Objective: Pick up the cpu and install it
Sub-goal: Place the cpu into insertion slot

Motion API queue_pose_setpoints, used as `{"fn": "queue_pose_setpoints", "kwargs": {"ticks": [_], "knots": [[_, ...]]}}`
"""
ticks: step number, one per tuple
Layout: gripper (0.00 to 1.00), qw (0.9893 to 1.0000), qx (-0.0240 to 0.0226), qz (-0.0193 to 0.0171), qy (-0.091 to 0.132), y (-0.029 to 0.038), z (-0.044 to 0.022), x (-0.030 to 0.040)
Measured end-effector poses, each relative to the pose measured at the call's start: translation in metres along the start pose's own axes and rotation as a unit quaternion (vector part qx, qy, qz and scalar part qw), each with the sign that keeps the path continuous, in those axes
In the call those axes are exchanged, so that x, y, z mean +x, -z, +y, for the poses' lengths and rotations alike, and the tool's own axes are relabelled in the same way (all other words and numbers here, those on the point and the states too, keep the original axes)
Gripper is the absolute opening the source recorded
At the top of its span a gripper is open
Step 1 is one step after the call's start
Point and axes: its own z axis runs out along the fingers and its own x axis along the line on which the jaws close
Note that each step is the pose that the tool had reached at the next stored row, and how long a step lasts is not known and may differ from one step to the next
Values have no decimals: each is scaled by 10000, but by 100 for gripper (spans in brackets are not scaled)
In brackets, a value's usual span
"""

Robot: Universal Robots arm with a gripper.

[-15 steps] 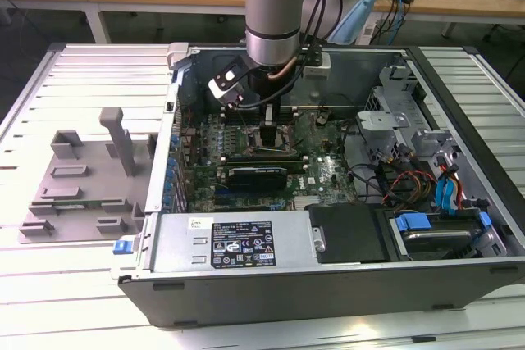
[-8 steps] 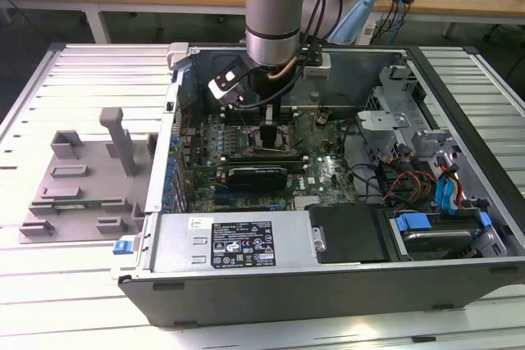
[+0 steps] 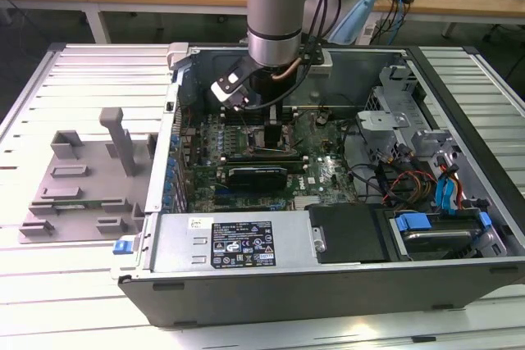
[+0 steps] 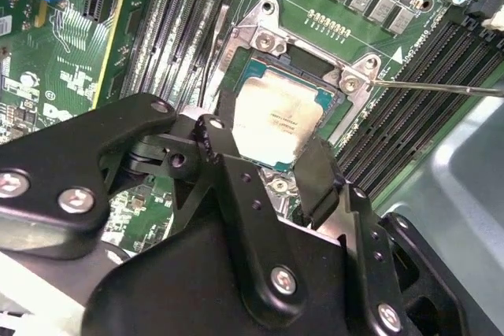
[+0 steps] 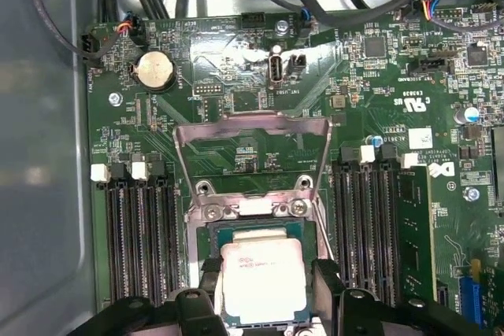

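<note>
The cpu [image 5: 262,277], a small square chip with a pale silvery top, sits level in the open socket [image 5: 252,230] on the green motherboard. In both wrist views my gripper [image 5: 268,273] is directly over it. The two black fingers [image 5: 209,275] stand at opposite edges of the cpu [image 4: 276,116], but the gripper [image 4: 264,147] is not shut on it. The socket's metal load plate [image 5: 252,127] is flipped up and back, and its thin lever [image 4: 441,88] sticks out to one side. In the exterior view the gripper [image 3: 271,125] reaches down inside the open computer case [image 3: 328,284].
Memory slots [image 5: 138,226] flank the socket on both sides. A long black module [image 3: 258,176] lies on the board just in front of the gripper. A grey plastic tray with upright posts [image 3: 82,178] lies at the exterior view's left of the case. Cables and drive bays [image 3: 426,178] fill the case's right side.
</note>
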Motion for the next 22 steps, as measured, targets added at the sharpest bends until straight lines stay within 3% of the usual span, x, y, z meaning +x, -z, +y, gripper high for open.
{"fn": "queue_pose_setpoints", "kwargs": {"ticks": [5,9,22], "knots": [[57,9997,-2,13,261,-51,-3,15],[57,9997,-2,13,264,-90,-4,17],[53,9998,-1,11,200,-100,-5,17]]}}
